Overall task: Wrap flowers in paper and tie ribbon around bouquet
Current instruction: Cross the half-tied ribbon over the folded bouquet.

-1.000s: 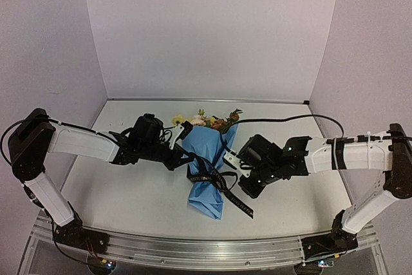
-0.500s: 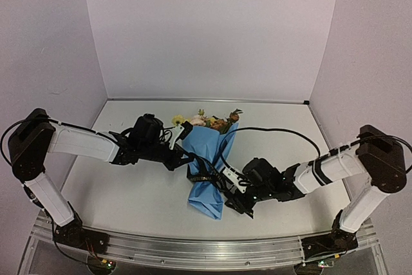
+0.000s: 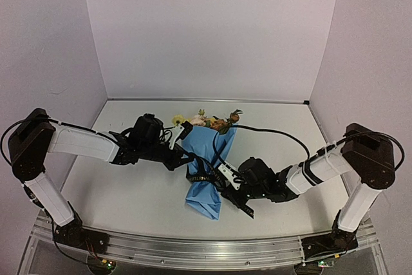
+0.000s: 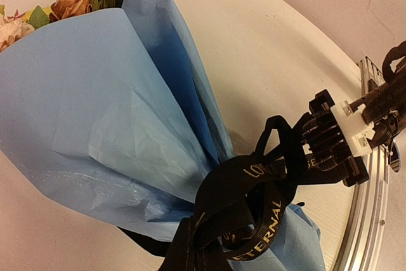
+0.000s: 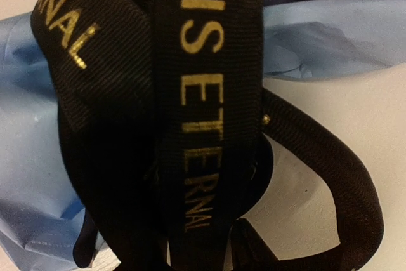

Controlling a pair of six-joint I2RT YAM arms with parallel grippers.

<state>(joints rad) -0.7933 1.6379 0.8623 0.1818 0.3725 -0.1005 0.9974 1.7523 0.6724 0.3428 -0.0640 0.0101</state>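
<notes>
**Bouquet.** The bouquet (image 3: 205, 152) is lying on the white table (image 3: 122, 185) between the two arms. Its wide end is pointing toward the far wall and its narrow end toward the near edge.

**Flowers and paper.** The flowers (image 3: 209, 120), yellow, cream-pink and orange-brown, are showing above the wide mouth. The light-blue paper (image 4: 89, 87) is enclosing them as a creased cone.

**Ribbon.** The black ribbon (image 4: 254, 198), carrying gold lettering, is encircling the cone at its narrow waist.
- It is bunching there in several overlapping bands.
- One loop is standing out on the side facing the right arm.
- A loose tail is lying on the table beside the narrow end.

**Left gripper** (image 3: 183, 154). It is sitting against the left flank of the cone, just above the waist. Its jaws are pressing together. In the left wrist view the ribbon strands are converging toward the bottom edge where the jaws meet, so it is pinching the ribbon.

**Right gripper** (image 4: 312, 147). It is reaching in low from the right, with its tips just beside the standing loop.
- Whether the tips are touching the loop cannot be told.
- Its own wrist view is being filled by the ribbon at close range, with the word "ETERNAL" legible.
- The fingers are partly open, but whether they are closing cannot be determined.
</notes>
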